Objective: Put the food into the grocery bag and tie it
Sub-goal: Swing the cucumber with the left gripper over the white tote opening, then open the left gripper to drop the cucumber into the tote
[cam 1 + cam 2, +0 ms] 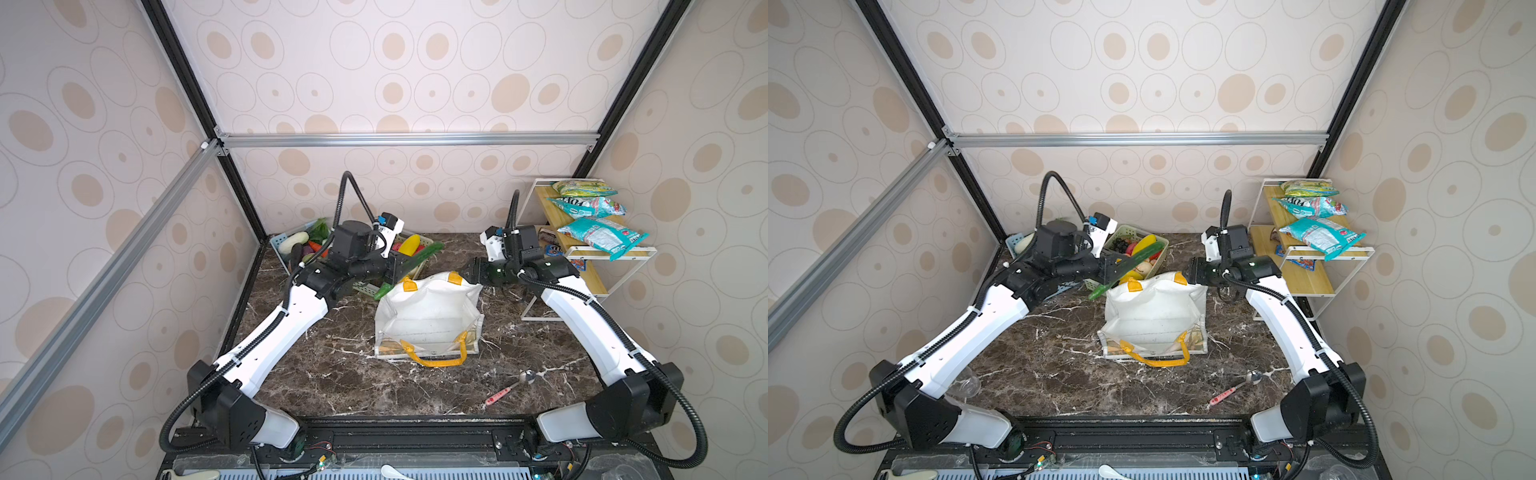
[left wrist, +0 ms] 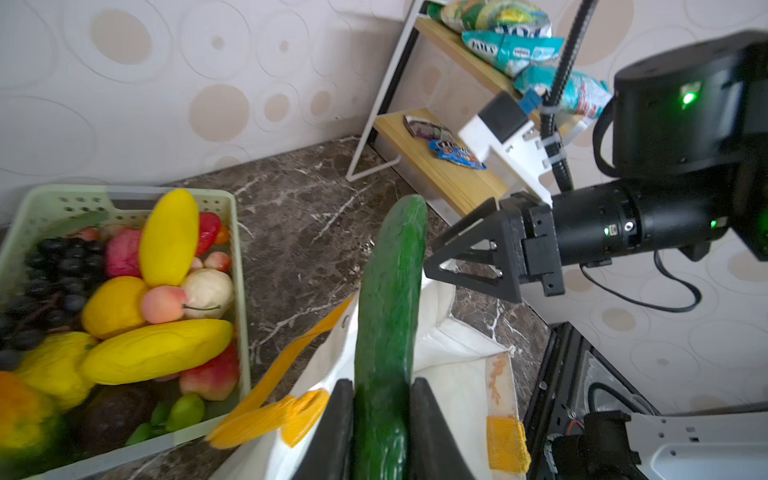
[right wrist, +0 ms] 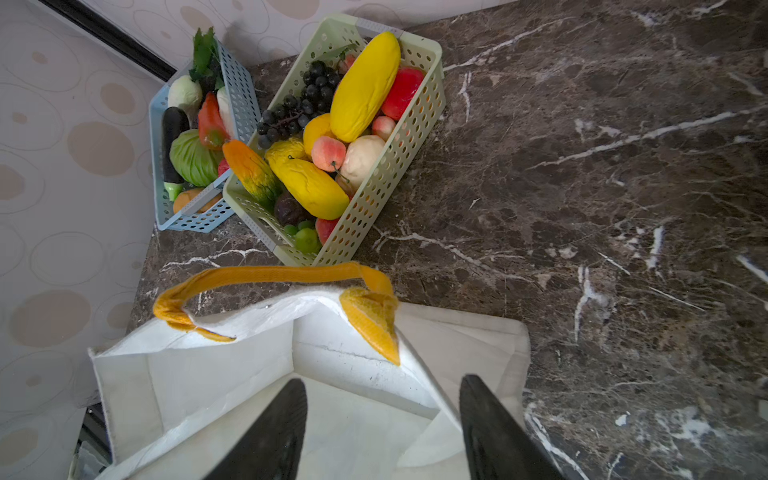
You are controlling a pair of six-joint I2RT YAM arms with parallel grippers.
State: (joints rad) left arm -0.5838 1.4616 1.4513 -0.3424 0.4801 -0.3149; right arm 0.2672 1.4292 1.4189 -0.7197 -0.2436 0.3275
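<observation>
the cucumber [image 2: 390,291] is deep green with a pebbled skin. the grocery bag [image 1: 428,307] is white, its strap handles [image 1: 434,363] yellow-orange. the table [image 1: 332,374] is dark brown marble veined in white. far left stand a pale green basket [image 3: 399,166] dotted with round holes and a light blue basket [image 3: 239,83], also perforated. the walls [image 1: 415,83] are cream with beige ovals ringed by thin lines. far right, two packets [image 1: 598,237] are teal.

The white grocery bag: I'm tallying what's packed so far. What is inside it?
Only bare white lining shows in the grocery bag in both top views; no food. The cucumber is outside it, held by the left end effector. The near inner wall is hidden.
</observation>
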